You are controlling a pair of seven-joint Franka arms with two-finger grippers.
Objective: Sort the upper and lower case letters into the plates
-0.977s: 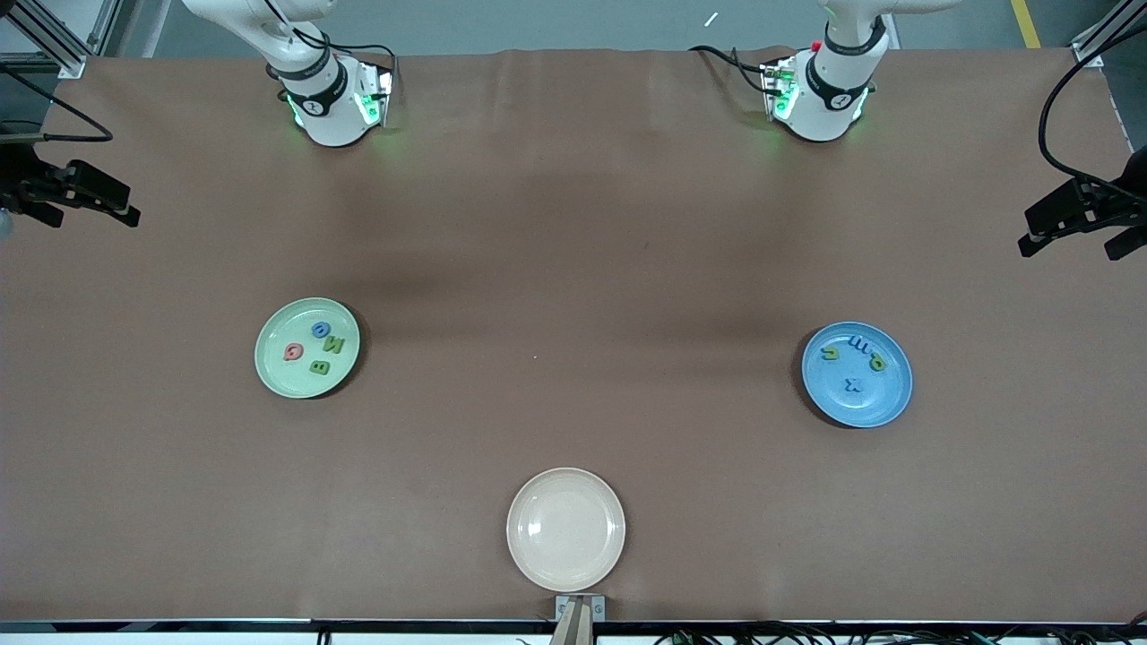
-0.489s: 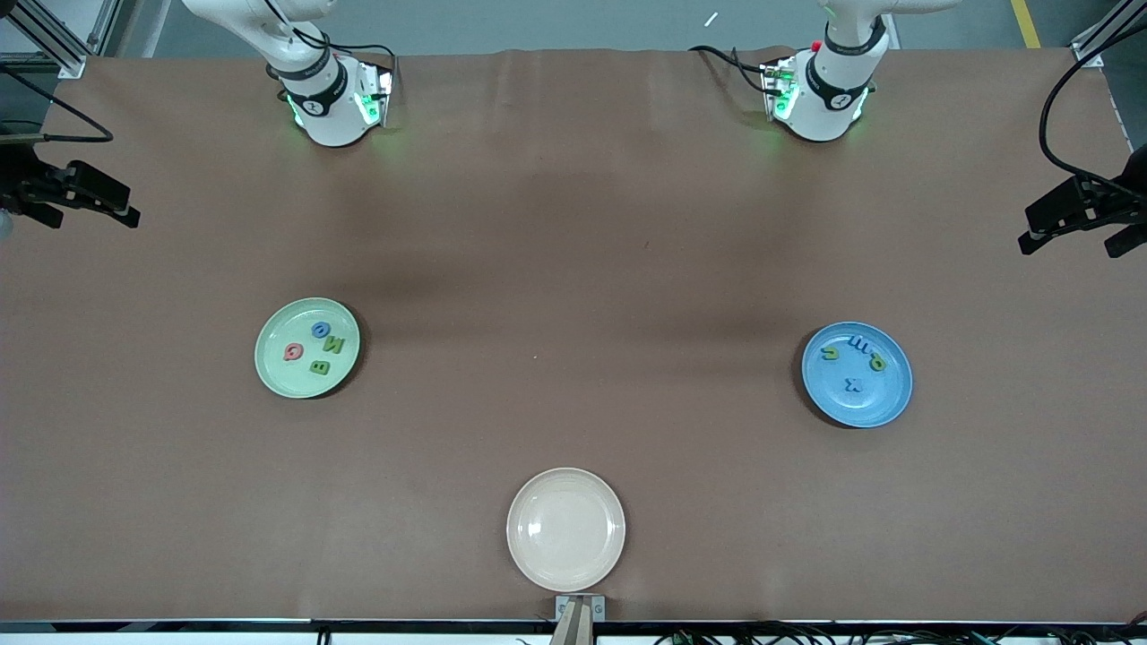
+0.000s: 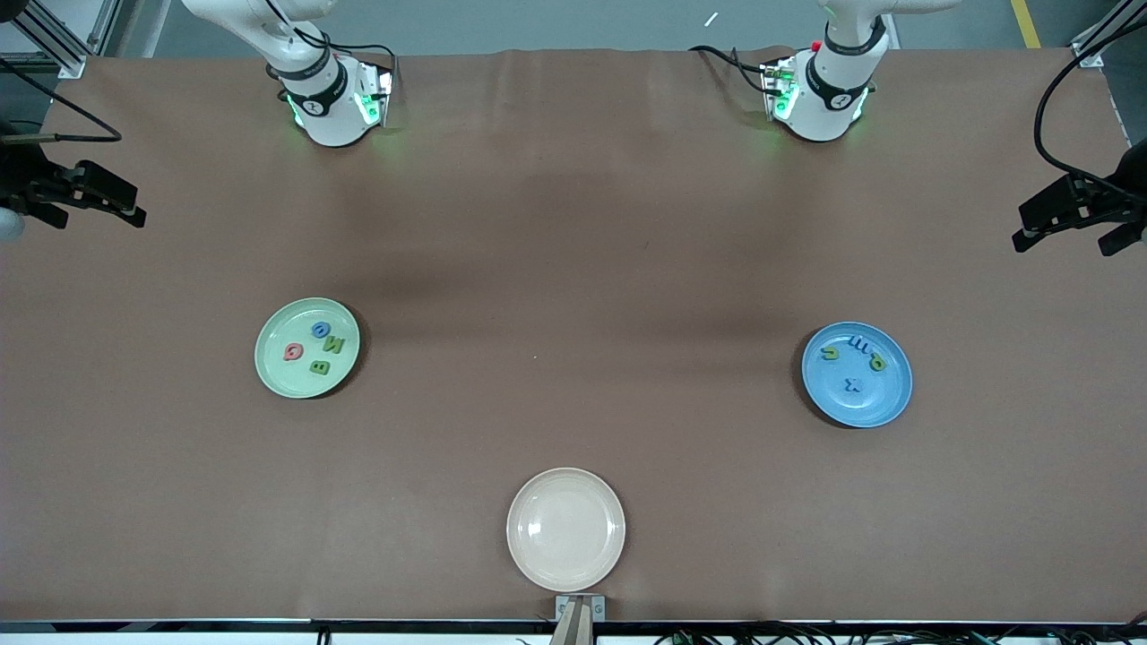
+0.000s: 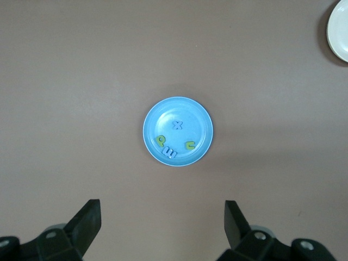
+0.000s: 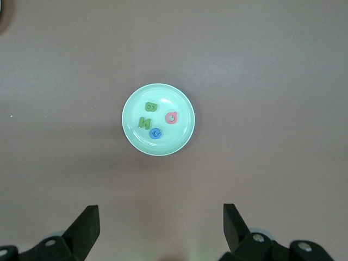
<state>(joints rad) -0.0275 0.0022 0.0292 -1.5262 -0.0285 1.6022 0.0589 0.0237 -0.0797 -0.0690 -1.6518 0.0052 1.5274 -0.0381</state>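
Observation:
The pale green plate holds several letters: a blue O, a green M, a pinkish G and a green B. The blue plate holds several small letters, among them a blue x and a blue m. My right gripper hangs open and empty high above the green plate. My left gripper hangs open and empty high above the blue plate.
An empty cream plate lies at the table's edge nearest the front camera, midway between the two ends. The arms' bases stand along the edge farthest from the front camera. A brown cloth covers the table.
Both raised grippers have drifted very slightly toward the table's middle. Plates and letters have not moved.

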